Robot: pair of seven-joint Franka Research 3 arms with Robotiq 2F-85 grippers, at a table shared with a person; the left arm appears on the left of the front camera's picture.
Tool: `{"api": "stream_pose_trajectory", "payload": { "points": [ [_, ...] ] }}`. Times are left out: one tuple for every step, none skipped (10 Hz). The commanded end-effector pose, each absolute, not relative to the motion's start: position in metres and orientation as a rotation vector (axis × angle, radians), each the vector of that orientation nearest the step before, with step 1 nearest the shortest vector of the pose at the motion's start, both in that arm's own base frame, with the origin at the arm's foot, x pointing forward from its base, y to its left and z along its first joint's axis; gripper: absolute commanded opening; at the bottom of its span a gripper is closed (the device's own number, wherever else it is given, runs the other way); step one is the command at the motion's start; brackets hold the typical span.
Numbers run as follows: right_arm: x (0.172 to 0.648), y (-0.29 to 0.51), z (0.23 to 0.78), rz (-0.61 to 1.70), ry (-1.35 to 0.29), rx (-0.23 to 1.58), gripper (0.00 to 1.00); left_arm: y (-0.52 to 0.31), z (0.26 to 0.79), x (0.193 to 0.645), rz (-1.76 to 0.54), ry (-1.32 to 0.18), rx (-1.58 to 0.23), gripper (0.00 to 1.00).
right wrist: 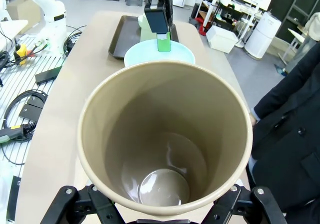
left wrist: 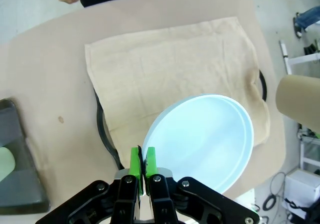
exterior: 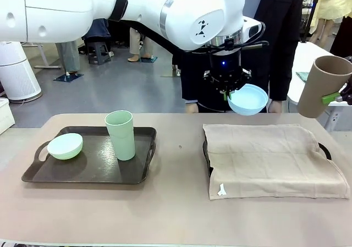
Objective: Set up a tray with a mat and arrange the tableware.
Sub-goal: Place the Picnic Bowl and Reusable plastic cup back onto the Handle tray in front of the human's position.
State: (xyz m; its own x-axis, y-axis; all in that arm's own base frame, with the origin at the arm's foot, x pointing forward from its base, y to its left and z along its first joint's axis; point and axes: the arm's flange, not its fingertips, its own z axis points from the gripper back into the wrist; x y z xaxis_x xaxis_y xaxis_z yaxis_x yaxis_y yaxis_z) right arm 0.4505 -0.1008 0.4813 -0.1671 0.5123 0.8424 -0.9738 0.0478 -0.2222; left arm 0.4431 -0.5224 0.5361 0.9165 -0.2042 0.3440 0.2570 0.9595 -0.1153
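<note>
My left gripper [exterior: 227, 95] hangs above the far edge of the beige mat [exterior: 272, 159] and is shut on the rim of the pale blue bowl [exterior: 248, 99]. In the left wrist view its green pads [left wrist: 136, 163] pinch the bowl's [left wrist: 205, 139] near edge over the mat [left wrist: 170, 69]. The mat covers the right tray [exterior: 325, 149]. My right gripper [exterior: 335, 97] holds the brown cup [exterior: 322, 84] tilted in the air at the right edge; a green finger pad shows beside the cup [right wrist: 165, 139]. A pale green bowl [exterior: 65, 146] and a pale green cup [exterior: 120, 135] stand on the left tray [exterior: 88, 173].
A person in dark clothes stands at the far side, with a hand [exterior: 191, 108] resting at the table edge. Bare table [exterior: 176, 203] lies between the two trays and along the front edge. A white table [exterior: 313, 60] stands beyond the far right corner.
</note>
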Motion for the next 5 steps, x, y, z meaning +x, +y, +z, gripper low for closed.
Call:
{"api": "stream_pose_trajectory", "payload": {
  "points": [
    [0.460,-0.104,0.440,1.470,-0.948,0.672,0.85,-0.529,0.500,0.452,-0.253,-0.318,-0.140,0.04],
    [0.462,-0.106,0.417,1.458,-0.952,0.699,0.85,-0.536,0.474,0.458,-0.260,-0.302,-0.129,0.04],
    [0.463,-0.106,0.396,1.445,-0.931,0.724,0.85,-0.542,0.450,0.463,-0.268,-0.275,-0.132,0.04],
    [0.464,-0.103,0.381,1.446,-0.943,0.750,0.85,-0.545,0.435,0.467,-0.276,-0.251,-0.141,0.04],
    [0.462,-0.100,0.377,1.399,-0.951,0.685,0.85,-0.547,0.434,0.467,-0.248,-0.222,-0.137,0.04]
  ]
}}
